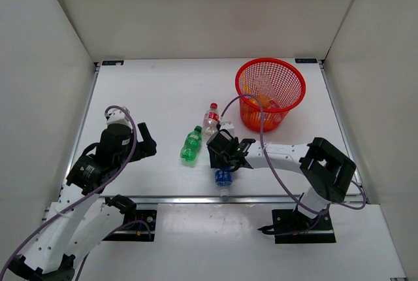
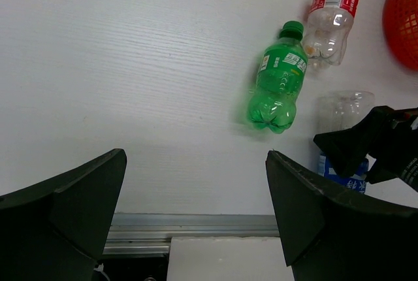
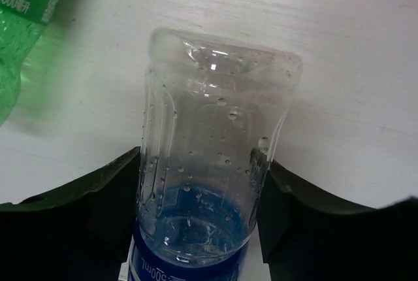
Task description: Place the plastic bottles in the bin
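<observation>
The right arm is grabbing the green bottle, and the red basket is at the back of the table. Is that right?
Not the green one. The right wrist view shows the right end effector closed around the blue-labelled bottle. The green bottle lies free beside it. The red basket is at the back, as you said.
</observation>
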